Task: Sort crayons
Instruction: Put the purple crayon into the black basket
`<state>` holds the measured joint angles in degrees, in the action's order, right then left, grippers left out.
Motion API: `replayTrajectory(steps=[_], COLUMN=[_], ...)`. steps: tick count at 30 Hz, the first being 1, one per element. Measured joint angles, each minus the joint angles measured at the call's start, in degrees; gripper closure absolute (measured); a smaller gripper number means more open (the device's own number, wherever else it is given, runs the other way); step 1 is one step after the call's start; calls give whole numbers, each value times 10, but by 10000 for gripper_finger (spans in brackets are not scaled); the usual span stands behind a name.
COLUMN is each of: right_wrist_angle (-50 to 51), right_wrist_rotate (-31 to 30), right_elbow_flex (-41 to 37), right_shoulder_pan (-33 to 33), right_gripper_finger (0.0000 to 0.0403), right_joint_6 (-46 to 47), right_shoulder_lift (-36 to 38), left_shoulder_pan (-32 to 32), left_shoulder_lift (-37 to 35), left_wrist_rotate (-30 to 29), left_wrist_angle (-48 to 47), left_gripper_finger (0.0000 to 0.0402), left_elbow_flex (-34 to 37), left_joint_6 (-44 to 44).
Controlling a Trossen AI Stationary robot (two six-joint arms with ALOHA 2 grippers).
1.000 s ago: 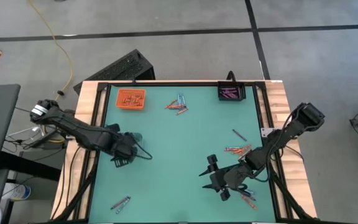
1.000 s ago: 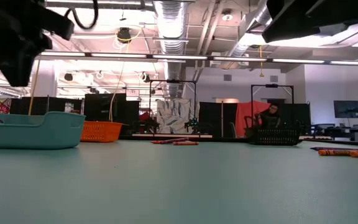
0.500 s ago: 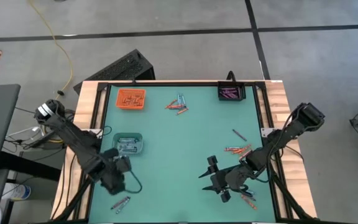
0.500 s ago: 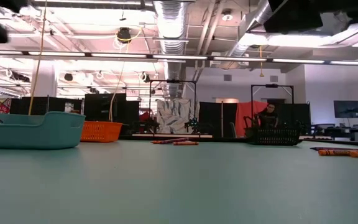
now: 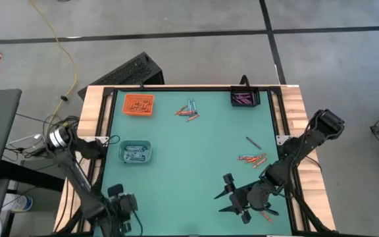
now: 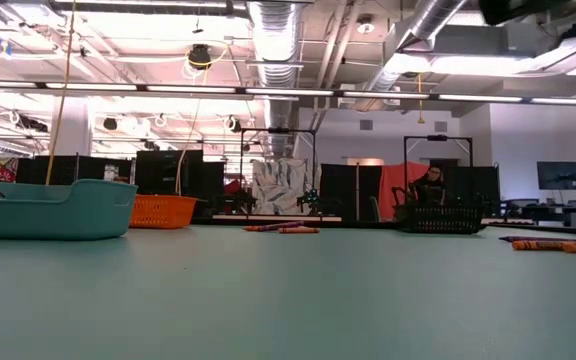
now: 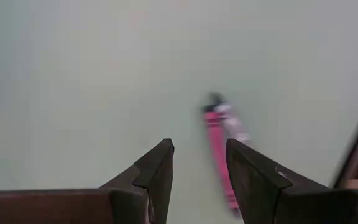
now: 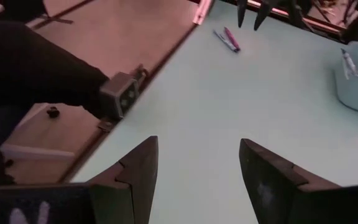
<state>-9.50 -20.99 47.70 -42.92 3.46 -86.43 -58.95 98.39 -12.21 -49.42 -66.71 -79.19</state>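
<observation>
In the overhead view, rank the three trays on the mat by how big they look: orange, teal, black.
1. Orange tray and teal tray: too close in size to rank.
2. Black tray: looks slightly smaller, though not by much.

table (image 5: 196, 151): matt green mat, pale wood rim | orange tray (image 5: 138, 104): plastic | crayons (image 5: 251, 158): paper-wrapped

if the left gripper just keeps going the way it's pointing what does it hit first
Probably the pink crayon lying on the green table, just beyond the open left gripper and slightly toward one finger. Depth is unclear, so it might touch the table surface first.
</observation>
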Motion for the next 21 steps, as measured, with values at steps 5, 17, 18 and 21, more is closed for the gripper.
replayTrajectory(steps=[5,17,18,21], right_wrist_angle=[-4,-13,-14,-14], right_wrist_rotate=[-19,-23,-23,-23], right_elbow_flex=[0,0,0,0], right_shoulder_pan=[-15,-15,-15,-15], right_gripper_finger=[185,185,185,185], right_joint_6=[0,-6,-7,-7], right_shoulder_lift=[0,0,0,0], left_shoulder_pan=[-11,-33,-33,-33], left_shoulder_lift=[87,200,200,199], left_wrist_rotate=[-10,24,26,31], left_wrist_angle=[-93,-217,-218,-219], left_gripper_finger=[264,264,264,264], left_elbow_flex=[-115,-226,-225,-225], left_joint_6=[-9,-100,-108,-115])
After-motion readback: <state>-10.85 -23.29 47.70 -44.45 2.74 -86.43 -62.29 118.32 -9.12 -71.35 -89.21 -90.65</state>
